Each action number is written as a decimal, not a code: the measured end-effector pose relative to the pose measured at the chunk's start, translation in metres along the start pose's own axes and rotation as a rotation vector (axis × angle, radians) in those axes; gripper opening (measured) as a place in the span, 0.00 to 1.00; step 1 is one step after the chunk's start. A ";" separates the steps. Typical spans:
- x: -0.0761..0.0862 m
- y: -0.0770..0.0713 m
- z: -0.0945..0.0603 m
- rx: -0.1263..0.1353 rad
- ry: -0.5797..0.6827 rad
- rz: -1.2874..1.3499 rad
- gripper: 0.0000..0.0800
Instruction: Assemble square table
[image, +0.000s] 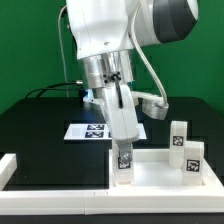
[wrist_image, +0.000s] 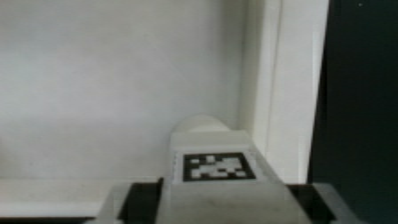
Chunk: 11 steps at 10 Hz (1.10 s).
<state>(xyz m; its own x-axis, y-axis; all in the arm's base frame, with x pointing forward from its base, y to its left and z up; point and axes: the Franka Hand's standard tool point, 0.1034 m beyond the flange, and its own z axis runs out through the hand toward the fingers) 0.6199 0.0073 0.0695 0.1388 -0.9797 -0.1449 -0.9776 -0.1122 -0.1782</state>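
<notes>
The square table's white top (image: 157, 172) lies at the front of the black table, toward the exterior view's right. My gripper (image: 122, 148) is shut on a white block leg (image: 123, 160) with a black-white tag and holds it upright at the top's corner on the exterior view's left. In the wrist view the tagged leg (wrist_image: 217, 160) sits between my dark fingers (wrist_image: 139, 202), above the top's flat face (wrist_image: 107, 90) and next to its raised rim (wrist_image: 285, 90). Two more tagged legs (image: 178, 133) (image: 192, 156) stand at the top's right side.
The marker board (image: 86, 130) lies flat on the black table behind the gripper. A long white border rail (image: 12, 166) runs along the front left. A cable loops from the arm on the exterior view's right.
</notes>
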 end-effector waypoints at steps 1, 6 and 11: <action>0.000 0.000 0.000 -0.002 0.003 -0.040 0.58; 0.001 -0.001 0.000 -0.025 0.033 -0.677 0.81; 0.003 -0.004 -0.002 -0.066 0.048 -1.172 0.78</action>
<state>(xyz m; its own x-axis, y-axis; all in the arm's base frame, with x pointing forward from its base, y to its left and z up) 0.6238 0.0046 0.0714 0.9545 -0.2767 0.1109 -0.2625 -0.9565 -0.1273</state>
